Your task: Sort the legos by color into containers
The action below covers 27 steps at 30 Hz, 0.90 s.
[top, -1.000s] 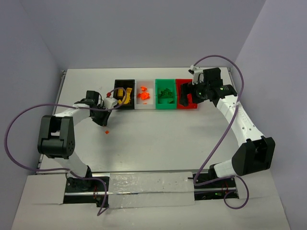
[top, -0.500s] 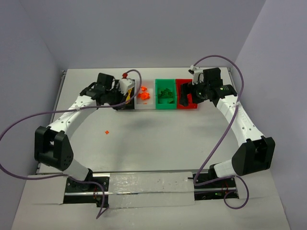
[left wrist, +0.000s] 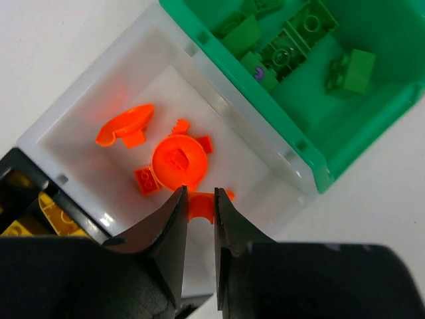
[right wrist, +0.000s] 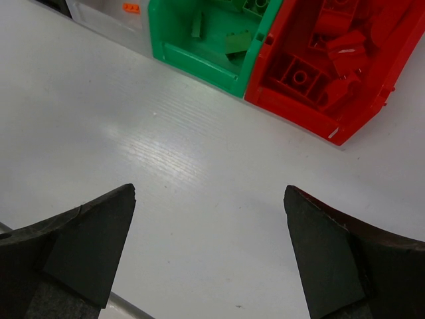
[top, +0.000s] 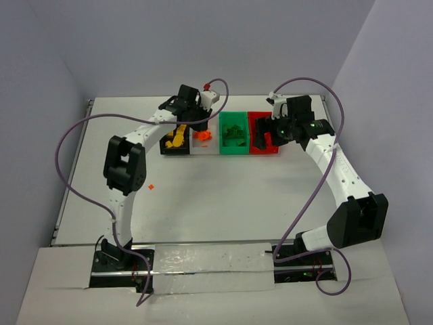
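My left gripper (top: 201,122) hangs over the white bin (top: 194,147). In the left wrist view it (left wrist: 198,194) is shut on a small orange lego (left wrist: 199,207), held above the white bin (left wrist: 99,113), which holds several orange legos (left wrist: 178,161). The green bin (left wrist: 345,126) with green legos lies to its right, the black bin (left wrist: 16,174) with yellow legos (left wrist: 53,216) to its left. My right gripper (top: 262,137) is open and empty by the red bin (top: 265,150). In the right wrist view it (right wrist: 209,193) sits above bare table in front of the red bin (right wrist: 292,106) and green bin (right wrist: 199,63).
The four bins stand in a row at the back middle: black (top: 164,139), white, green (top: 234,150), red. One small orange lego (top: 150,185) lies alone on the white table left of centre. Purple cables loop off both arms.
My left arm has swung from the table left of the black bin to the right, across it, to above the white bin, with the orange lego. The right arm has not moved.
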Available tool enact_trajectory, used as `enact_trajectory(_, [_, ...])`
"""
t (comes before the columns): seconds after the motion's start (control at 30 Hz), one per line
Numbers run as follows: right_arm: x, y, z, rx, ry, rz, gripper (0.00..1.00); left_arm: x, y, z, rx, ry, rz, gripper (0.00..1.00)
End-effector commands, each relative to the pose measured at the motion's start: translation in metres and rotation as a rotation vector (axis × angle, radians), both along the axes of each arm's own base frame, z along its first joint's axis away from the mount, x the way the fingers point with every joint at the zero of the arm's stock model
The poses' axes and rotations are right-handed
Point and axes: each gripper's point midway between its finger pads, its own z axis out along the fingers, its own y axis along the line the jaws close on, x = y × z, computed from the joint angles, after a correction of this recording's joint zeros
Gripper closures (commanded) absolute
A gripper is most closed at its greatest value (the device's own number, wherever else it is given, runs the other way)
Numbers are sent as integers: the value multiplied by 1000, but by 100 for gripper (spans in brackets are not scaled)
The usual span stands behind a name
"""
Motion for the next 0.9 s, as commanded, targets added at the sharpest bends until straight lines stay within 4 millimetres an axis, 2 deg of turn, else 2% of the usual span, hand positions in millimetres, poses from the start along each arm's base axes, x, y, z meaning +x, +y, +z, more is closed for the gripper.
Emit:
enact_trajectory(0.0, [7, 3, 10, 0, -28, 10, 0, 32, -11, 28, -30, -86, 57, 77])
enact_trajectory(0.03, [7, 3, 10, 0, -29, 10, 0, 34, -11, 28, -24, -90, 62, 68])
enact_trajectory(0.13, [7, 3, 11, 1, -29, 9, 0, 39, -8, 31, -8, -100, 73, 55])
enact_trajectory(0.2, [7, 4, 12, 3, -32, 10, 0, 40, -8, 42, -11, -117, 69, 50])
enact_trajectory(0.27, [6, 4, 15, 7, -35, 9, 0, 35, -4, 61, -9, -141, 61, 44])
enact_trajectory(0.37, [5, 4, 17, 10, -37, 10, 0, 18, 5, 73, 5, -135, 36, 42])
enact_trajectory(0.4, [5, 4, 18, 11, -40, 11, 0, 4, 9, 81, 10, -130, -1, 43])
enact_trajectory(0.43, [5, 5, 18, 11, -41, 12, 0, -11, 11, 71, 21, -97, -53, 45])
enact_trajectory(0.53, [4, 4, 20, 11, -50, 12, 0, -72, 36, 53, 58, -26, -175, 46])
enact_trajectory(0.6, [3, 6, 20, 20, -45, 19, 0, -119, 66, 36, 101, 17, -237, 45])
enact_trajectory(0.67, [3, 8, 19, 28, -41, 24, 0, -146, 89, 39, 118, 3, -304, 45])
enact_trajectory(0.7, [3, 9, 18, 30, -37, 28, 0, -167, 104, 28, 135, 51, -349, 46])
enact_trajectory(0.73, [3, 9, 18, 34, -32, 31, 0, -197, 124, 13, 156, 124, -412, 47])
enact_trajectory(0.77, [4, 11, 17, 38, -27, 35, 0, -202, 135, 16, 167, 85, -464, 48])
enact_trajectory(0.8, [4, 11, 16, 39, -22, 36, 0, -213, 149, 9, 179, 117, -477, 48])
enact_trajectory(0.87, [6, 14, 15, 45, -12, 42, 0, -221, 167, 4, 216, 81, -562, 48])
